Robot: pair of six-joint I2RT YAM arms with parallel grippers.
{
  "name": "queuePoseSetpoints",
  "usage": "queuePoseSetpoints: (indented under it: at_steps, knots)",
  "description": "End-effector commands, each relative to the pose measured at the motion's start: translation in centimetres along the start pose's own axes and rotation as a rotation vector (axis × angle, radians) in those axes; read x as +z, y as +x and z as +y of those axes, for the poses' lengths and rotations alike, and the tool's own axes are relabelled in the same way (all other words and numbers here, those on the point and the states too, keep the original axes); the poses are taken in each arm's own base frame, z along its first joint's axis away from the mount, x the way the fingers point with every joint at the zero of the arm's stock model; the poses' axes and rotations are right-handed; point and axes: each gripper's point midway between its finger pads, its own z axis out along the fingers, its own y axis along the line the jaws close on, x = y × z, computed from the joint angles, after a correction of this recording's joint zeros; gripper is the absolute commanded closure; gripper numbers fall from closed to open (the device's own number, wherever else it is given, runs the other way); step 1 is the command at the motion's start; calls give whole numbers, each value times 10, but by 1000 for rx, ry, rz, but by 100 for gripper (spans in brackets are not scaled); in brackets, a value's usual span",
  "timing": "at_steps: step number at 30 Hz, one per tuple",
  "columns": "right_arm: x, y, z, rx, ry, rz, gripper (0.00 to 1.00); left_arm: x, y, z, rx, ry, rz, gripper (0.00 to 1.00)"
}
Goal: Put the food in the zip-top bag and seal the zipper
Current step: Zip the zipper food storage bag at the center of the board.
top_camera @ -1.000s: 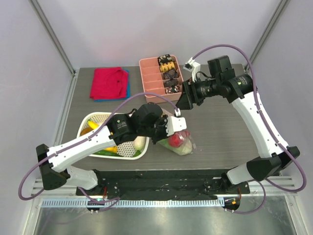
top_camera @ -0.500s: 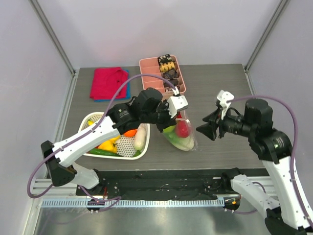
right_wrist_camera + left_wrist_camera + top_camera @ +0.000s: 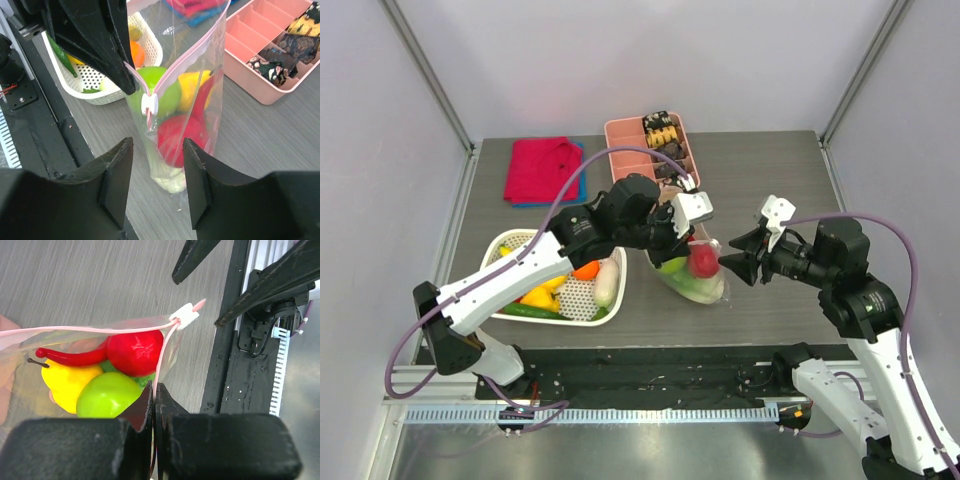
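Top view, left gripper point(image 3: 678, 238): I am reaching it into the middle of the frame, clamped on the upper edge of the zip-top bag point(image 3: 700, 285).
Top view, right gripper point(image 3: 732, 256): I am holding it about half open just right of the bag, fingers pointing at it.
Top view, bag: it is hanging from my left gripper above the tabletop point(image 3: 770, 190) at centre, between the white basket point(image 3: 510, 246) on the left and my right gripper. Red and green food point(image 3: 703, 261) is showing through it.
Top view, surroundings: a pink tray point(image 3: 630, 150) is lying above the bag and a red cloth point(image 3: 538, 168) at upper left.
Left wrist view, left gripper point(image 3: 154, 399): my jaws are pressing together on one track of the zipper point(image 3: 100, 330) at bottom centre.
Left wrist view, zipper: its two pink tracks are parting from the white slider point(image 3: 183, 317), leaving the mouth gaping.
Left wrist view, food: a red fruit point(image 3: 135, 352), a green apple point(image 3: 107, 395), a yellow pepper point(image 3: 65, 382) and a red chilli point(image 3: 70, 358) are lying inside the bag.
Right wrist view, right gripper point(image 3: 157, 150): my fingers are standing apart at the bottom edge, gripping nothing.
Right wrist view, bag: it is hanging upright mid-frame with the slider facing me. My left gripper is pinching the left track just beside the slider.
Right wrist view, food: the apple, pepper and red fruit are stacking low in the bag, with the basket at upper left and the tray at upper right.
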Motion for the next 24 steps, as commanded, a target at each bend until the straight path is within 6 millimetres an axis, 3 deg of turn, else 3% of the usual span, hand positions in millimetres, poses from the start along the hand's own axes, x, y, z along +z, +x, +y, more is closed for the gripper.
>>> queuePoseSetpoints:
  at_steps: [1, 8, 17, 18, 19, 21, 24]
  knots:
    - [8, -16, -8, -69, 8, -71, 53, -9, -40, -4, 16, 20, -118, 100]
    - [16, -9, -10, -75, -1, -80, 58, -6, -41, -7, 13, 41, -121, 100]
    - [19, -18, -9, -104, -23, -123, 67, -3, -36, -10, -1, 62, -98, 100]
    - [20, -19, -9, -107, -27, -127, 71, -3, -36, -10, -4, 63, -98, 100]
    - [20, -18, -8, -106, -35, -125, 84, -2, -36, -11, -10, 69, -95, 100]
    - [20, -16, -9, -106, -29, -120, 97, -2, -36, -10, -16, 68, -89, 100]
    - [17, -17, -6, -118, -30, -131, 98, -4, -38, -1, -37, 48, -93, 96]
